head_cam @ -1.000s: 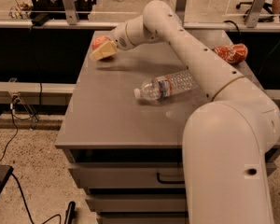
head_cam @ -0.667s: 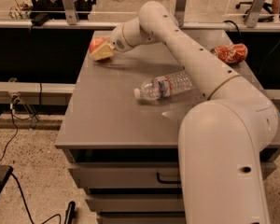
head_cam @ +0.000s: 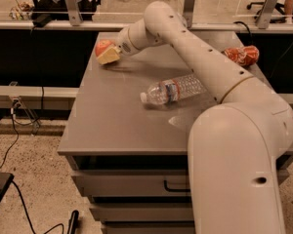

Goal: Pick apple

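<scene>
Far left corner: one gripper [head_cam: 107, 53], fingers [head_cam: 109, 57] clasping one apple [head_cam: 103, 46]
Middle of counter [head_cam: 107, 126]: one plastic water bottle [head_cam: 173, 89], on its side
Far right edge: one crushed red can [head_cam: 241, 55]

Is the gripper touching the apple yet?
Touching. Camera view shows the gripper right against the lower side of the apple, no gap, at the far-left corner of the table.

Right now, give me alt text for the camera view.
The gripper is at the apple, at the far left corner of the gray table. A plastic water bottle lies on its side mid-table; a crushed red can sits at the far right.
</scene>
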You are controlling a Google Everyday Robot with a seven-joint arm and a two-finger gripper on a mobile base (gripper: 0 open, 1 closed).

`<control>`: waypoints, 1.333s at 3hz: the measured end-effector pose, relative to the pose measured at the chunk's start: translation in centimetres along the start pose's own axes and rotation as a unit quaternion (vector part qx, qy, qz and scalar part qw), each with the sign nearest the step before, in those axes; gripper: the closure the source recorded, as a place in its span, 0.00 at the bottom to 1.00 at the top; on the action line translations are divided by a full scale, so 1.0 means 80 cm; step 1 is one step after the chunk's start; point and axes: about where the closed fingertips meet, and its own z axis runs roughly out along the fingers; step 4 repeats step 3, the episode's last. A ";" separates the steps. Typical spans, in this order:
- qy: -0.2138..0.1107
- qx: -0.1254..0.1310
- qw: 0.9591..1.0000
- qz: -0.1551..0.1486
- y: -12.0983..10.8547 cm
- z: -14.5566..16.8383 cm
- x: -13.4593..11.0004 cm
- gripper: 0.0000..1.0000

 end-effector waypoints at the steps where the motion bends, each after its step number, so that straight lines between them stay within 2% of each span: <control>1: 0.000 0.024 1.000 0.000 -0.016 -0.026 -0.002 0.96; 2: -0.018 0.033 0.999 0.004 -0.027 -0.054 -0.012 1.00; 3: -0.052 0.002 0.999 0.008 -0.026 -0.067 -0.019 1.00; 4: -0.052 0.002 0.999 0.008 -0.026 -0.067 -0.019 1.00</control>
